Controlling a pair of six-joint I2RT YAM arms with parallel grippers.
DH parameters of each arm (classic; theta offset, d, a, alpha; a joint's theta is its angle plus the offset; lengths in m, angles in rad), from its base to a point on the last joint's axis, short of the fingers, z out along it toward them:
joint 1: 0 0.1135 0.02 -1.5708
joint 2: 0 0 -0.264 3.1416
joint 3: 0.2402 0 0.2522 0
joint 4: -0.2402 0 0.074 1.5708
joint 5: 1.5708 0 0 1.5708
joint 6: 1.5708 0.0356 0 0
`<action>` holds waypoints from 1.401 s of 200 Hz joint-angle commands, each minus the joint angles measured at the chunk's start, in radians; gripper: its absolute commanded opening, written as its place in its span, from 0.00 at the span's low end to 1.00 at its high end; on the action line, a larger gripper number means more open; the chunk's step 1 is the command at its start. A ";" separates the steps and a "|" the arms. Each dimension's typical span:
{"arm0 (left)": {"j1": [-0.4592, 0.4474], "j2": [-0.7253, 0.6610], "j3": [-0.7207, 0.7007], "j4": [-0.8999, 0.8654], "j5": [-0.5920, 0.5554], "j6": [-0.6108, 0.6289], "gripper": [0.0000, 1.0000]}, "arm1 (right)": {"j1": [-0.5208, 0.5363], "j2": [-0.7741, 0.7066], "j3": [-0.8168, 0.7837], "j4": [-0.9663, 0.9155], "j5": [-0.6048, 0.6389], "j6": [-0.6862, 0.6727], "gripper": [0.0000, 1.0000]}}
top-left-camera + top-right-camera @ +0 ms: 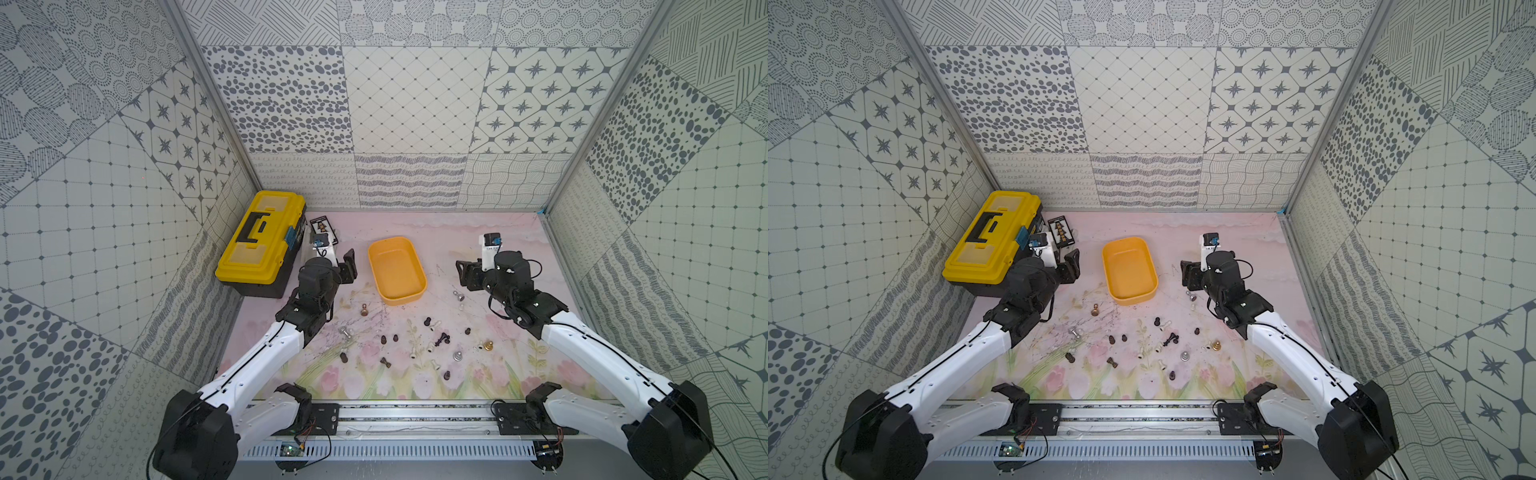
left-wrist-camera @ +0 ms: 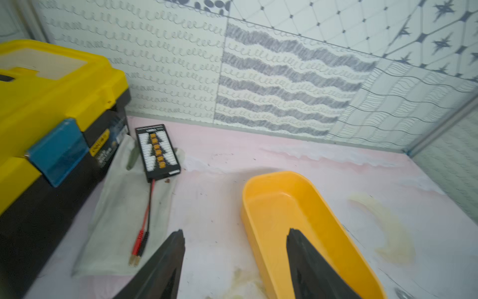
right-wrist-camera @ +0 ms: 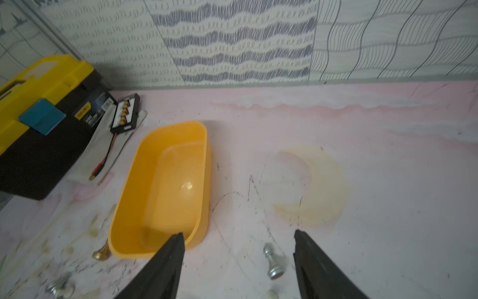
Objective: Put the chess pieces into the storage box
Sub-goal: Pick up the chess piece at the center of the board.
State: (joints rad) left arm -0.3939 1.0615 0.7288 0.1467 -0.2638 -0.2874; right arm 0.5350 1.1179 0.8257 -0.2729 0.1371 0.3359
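Hovered with left fingers (image 2: pixel 165 264) spread beside the storage box (image 1: pixel 397 270), right fingers (image 3: pixel 160 266) spread near a silver pawn (image 3: pixel 273 261). Found chess pieces (image 1: pixel 442 338) scattered across the table (image 1: pixel 457 241), outside the box.

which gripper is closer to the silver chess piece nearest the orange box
Right. The right gripper hangs open just past the silver chess piece, which shows between its fingers in the right wrist view. The left gripper sits across the storage box from it.

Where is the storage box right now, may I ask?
In a top view, the storage box sits mid-table between the left gripper and right gripper.
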 commanded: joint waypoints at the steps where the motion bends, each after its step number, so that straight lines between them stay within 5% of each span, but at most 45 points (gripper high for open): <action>1: -0.175 -0.044 0.114 -0.525 0.154 -0.145 0.67 | 0.042 0.015 0.022 -0.324 -0.018 0.139 0.65; 32: -0.274 -0.046 0.194 -0.676 0.248 -0.065 0.65 | 0.066 0.030 0.043 -0.423 -0.053 0.165 0.56; 59: -0.283 -0.052 0.194 -0.737 0.221 0.016 0.63 | 0.066 0.065 0.024 -0.458 0.016 0.179 0.54; 77: -0.284 -0.057 0.188 -0.749 0.207 0.064 0.62 | 0.056 0.110 0.020 -0.446 0.060 0.176 0.43; 112: -0.283 -0.045 0.208 -0.737 0.218 0.103 0.60 | -0.017 0.216 0.006 -0.312 -0.034 0.165 0.35; 144: -0.286 -0.022 0.228 -0.736 0.282 0.145 0.59 | -0.102 0.331 0.021 -0.223 -0.147 0.151 0.35; 243: -0.289 0.038 0.222 -0.718 0.317 0.145 0.59 | -0.106 0.459 0.083 -0.195 -0.159 0.103 0.40; 280: -0.290 0.048 0.220 -0.717 0.318 0.139 0.59 | -0.103 0.492 0.096 -0.198 -0.138 0.093 0.34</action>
State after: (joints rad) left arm -0.6800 1.1007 0.9375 -0.5648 0.0265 -0.1646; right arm 0.4271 1.5833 0.8917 -0.4900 -0.0147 0.4503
